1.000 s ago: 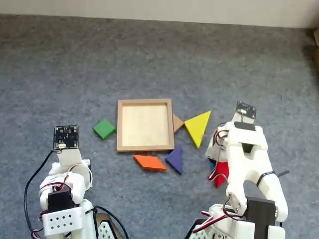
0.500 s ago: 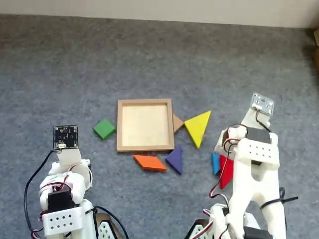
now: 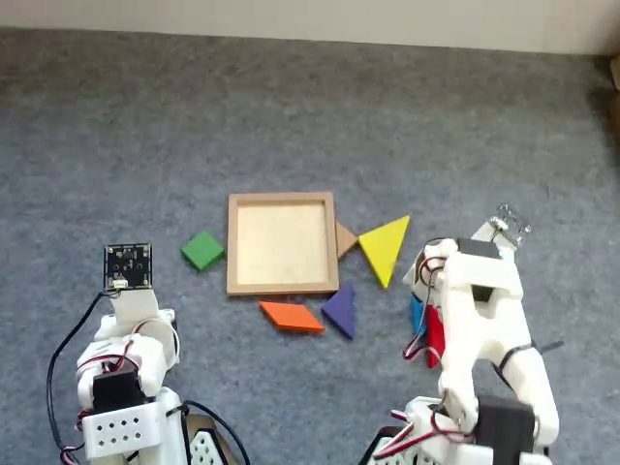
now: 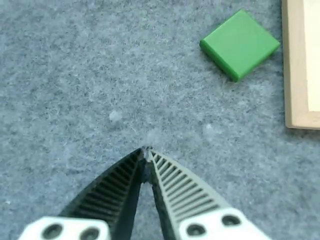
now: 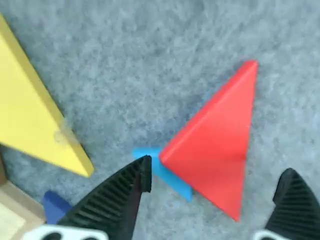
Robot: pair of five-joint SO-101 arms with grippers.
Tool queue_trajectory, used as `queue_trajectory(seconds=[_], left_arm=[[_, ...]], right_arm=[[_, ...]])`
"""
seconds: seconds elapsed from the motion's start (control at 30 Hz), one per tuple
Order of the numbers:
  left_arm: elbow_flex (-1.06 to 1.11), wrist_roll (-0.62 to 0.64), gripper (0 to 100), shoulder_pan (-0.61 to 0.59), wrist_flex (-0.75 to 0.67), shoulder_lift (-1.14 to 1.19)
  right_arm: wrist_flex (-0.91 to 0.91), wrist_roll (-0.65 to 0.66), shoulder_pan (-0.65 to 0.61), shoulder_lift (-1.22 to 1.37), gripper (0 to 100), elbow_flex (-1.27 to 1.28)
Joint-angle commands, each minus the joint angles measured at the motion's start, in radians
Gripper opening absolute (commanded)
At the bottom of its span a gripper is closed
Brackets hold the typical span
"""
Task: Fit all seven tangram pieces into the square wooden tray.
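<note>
Your right pincer [image 5: 215,195] stands wide apart, one finger on each side of the red triangle [image 5: 215,150], which lies partly on top of a blue piece. You cannot tell from these views whether either finger touches it. The blue piece [image 5: 170,175] pokes out from under the red triangle's edge, touching it, right by one of the fingers. Just beyond lies the large yellow triangle [image 5: 35,120], apart from the red one.

Your left pincer [image 4: 146,155] is closed, tips together, holding nothing and pointing down at bare table. The green square [image 4: 240,44] lies a little ahead of it, near the tray's outer edge but not touching.

From above, the square wooden tray [image 3: 282,199] sits mid-table with no pieces inside. A small brown triangle [image 3: 345,238] rests against its right rim, with the yellow triangle's point just beside it. Below the tray's near edge lie an orange piece [image 3: 291,316] and a purple triangle [image 3: 341,309], close together.
</note>
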Motion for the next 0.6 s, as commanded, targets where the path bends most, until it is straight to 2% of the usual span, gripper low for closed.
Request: queue_trajectory(seconds=[0.0,0.2,0.4,0.57], left_arm=[[-0.016,-0.003,1,-0.013,-0.017,-0.013],[-0.016,-0.003,1,-0.013,-0.017,-0.013],[-0.016,-0.003,1,-0.013,-0.017,-0.013],[-0.016,-0.003,1,-0.013,-0.017,-0.013]], right_arm=[[-0.148,-0.021,-0.013,0.081,37.4,-0.013],[-0.159,-0.012,0.010,0.205,37.2,-0.021],[-0.162,0.097,0.094,0.251,37.2,-0.076],[-0.163,0.138,0.104,0.308,37.2,-0.113]])
